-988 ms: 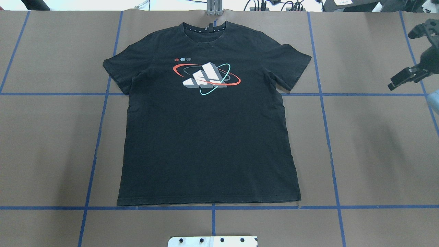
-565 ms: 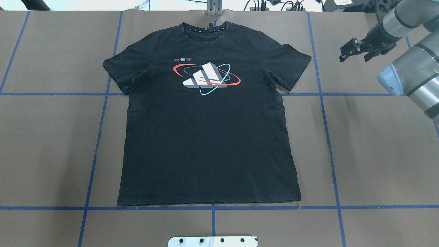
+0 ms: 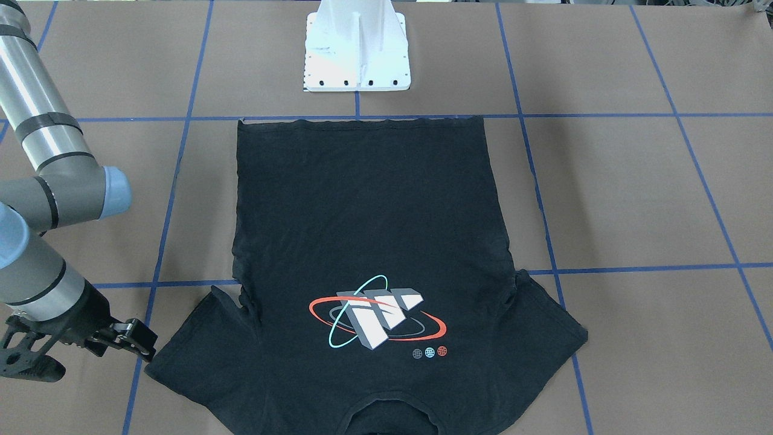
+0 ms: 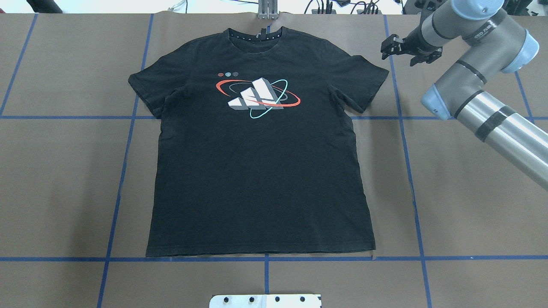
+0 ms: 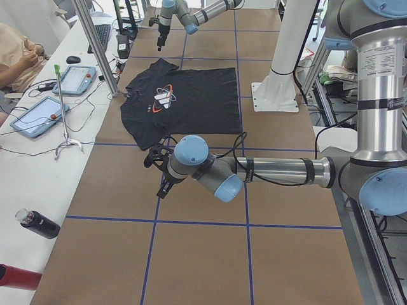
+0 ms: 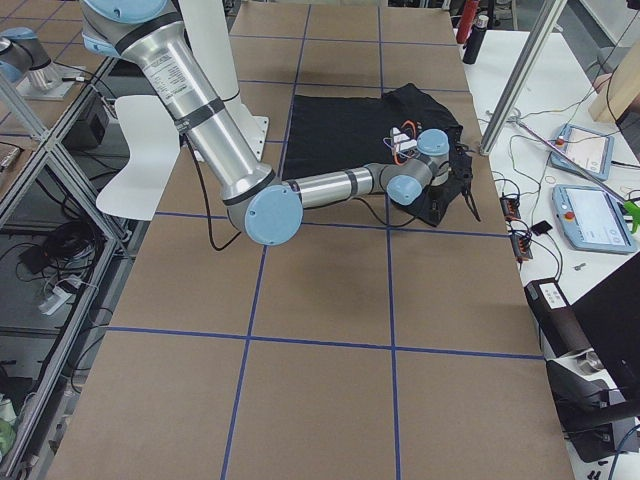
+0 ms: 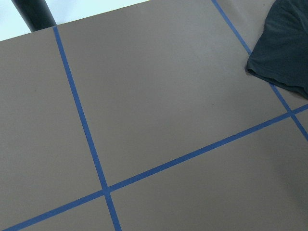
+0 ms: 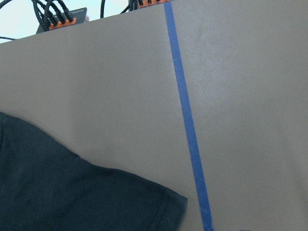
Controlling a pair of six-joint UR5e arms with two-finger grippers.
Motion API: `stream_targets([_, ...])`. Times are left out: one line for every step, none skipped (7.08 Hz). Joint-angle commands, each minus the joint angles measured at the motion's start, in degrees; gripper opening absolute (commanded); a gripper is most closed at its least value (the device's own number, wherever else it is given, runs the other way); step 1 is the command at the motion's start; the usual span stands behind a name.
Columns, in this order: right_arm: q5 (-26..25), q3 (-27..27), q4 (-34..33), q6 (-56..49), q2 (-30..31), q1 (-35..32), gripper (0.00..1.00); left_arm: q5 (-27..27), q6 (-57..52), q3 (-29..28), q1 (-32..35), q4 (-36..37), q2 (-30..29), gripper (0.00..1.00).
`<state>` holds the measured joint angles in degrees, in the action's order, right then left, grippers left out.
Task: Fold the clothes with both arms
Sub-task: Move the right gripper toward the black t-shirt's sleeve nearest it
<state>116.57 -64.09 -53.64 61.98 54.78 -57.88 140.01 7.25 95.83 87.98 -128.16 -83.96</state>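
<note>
Brown paper [image 4: 64,179], crossed by blue tape lines [image 4: 124,171], is being shown over the whole table. At the left, the left gripper [image 5: 163,184] is being held high over the paper, away from the nearer sleeve. Its jaws are being held apart. In the middle, the black T-shirt [image 4: 257,179] is being displayed flat and print-up, with its sleeves spread, its collar toward the far edge and its hem toward the white base plate [image 4: 265,300]. At the right, the right gripper [image 4: 398,59] is being held just beside the tip of the other sleeve, jaws spread wide, with nothing being gripped between them. It seems to be clear of the cloth, though its height is being poorly shown.
</note>
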Motion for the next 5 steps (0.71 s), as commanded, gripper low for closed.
stream_targets([-5.4, 4.0, 0.7, 0.9, -1.6, 2.2, 0.81, 0.0, 0.0, -0.1, 0.0, -0.4, 0.1, 1.00])
stream_targets([-5.9, 5.0, 0.7, 0.9, -1.6, 2.2, 0.78, 0.0, 0.0, -0.1, 0.0, -0.4, 0.1, 1.00])
stream_targets([-6.0, 5.3, 0.7, 0.9, -1.7, 2.5, 0.78, 0.0, 0.0, -0.1, 0.0, -0.4, 0.1, 1.00])
stream_targets([-7.1, 6.1, 0.7, 0.9, -2.3, 3.1, 0.77, 0.0, 0.0, -0.1, 0.0, -0.4, 0.2, 1.00])
stream_targets([-8.3, 7.9, 0.7, 0.9, -3.5, 3.7, 0.75, 0.0, 0.0, -0.5, 0.0, -0.5, 0.2, 1.00])
